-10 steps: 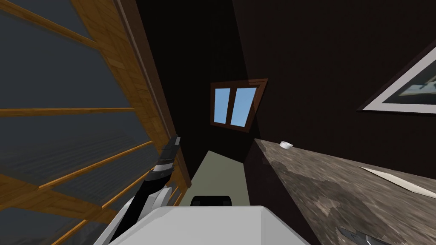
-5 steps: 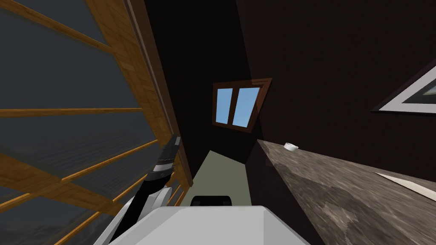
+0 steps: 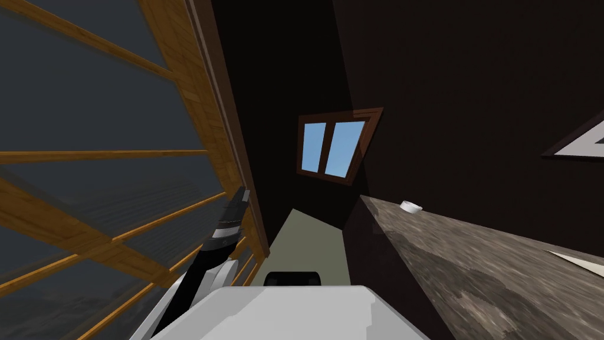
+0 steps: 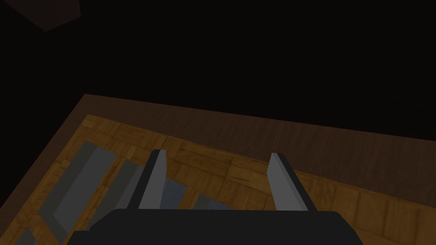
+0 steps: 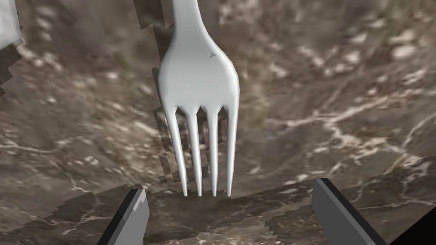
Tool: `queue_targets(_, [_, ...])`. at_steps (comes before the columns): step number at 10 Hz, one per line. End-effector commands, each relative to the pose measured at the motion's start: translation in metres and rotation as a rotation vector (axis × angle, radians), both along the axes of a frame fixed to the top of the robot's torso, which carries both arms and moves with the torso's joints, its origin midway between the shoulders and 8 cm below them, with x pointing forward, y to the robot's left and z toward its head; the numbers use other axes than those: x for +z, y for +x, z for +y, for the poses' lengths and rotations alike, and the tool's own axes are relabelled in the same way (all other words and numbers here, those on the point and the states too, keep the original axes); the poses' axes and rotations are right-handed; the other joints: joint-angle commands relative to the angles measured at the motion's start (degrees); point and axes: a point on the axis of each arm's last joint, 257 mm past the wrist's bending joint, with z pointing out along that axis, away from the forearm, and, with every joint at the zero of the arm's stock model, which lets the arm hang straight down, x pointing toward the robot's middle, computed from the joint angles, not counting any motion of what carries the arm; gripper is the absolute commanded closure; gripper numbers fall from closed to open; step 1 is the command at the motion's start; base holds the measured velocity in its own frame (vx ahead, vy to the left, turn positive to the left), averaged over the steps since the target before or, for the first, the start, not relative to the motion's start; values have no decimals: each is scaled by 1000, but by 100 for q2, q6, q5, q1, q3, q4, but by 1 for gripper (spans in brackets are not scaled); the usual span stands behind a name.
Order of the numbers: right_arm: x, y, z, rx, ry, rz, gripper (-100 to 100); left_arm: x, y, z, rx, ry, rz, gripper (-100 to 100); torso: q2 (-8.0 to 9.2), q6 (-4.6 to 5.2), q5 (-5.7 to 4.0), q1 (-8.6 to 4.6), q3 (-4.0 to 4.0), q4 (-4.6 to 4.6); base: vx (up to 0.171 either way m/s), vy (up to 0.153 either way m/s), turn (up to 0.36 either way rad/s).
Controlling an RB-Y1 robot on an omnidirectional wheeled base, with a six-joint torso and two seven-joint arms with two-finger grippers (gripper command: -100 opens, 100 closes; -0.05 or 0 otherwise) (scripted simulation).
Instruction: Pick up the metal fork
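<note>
On our left stands a wood-framed glazed panel [image 3: 118,153]. Our left gripper [image 3: 242,191] is raised close beside its frame, and its fingers [image 4: 155,183] stand wide apart with nothing between them, pointing at the panel's wooden edge. Further along, a small window [image 3: 330,147] with blue panes sits in the dark far wall, above a strip of pale green floor [image 3: 307,242]. To the right of that runs the brown marbled counter [image 3: 472,265], with a small white dish [image 3: 410,206] near its far end by the wall. Our right gripper [image 5: 230,186] hovers low over this counter, its fingers [image 5: 132,212] spread wide and holding nothing. The fork [image 5: 198,81], pale grey-white, lies flat on the counter just ahead of them. Its four tines point back toward the gripper and their tips end just short of the gap between the fingers, touching neither one. Its handle leads away from us.
</note>
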Motion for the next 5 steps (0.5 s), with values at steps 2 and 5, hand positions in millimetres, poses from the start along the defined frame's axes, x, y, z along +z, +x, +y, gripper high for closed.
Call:
queue_targets(2, [-4, -22, -3, -24, 5, 41, -100, 0, 0, 0, 0, 0, 0, 0, -1, 6, -13, -3, -2, -2, 2, 21, 38])
queue_targets(5, [-3, -16, -3, -23, 7, 29, 100, 0, 0, 0, 0, 0, 0, 0, 7, 15, -26, -21, 2, -3, 1, 3, -2])
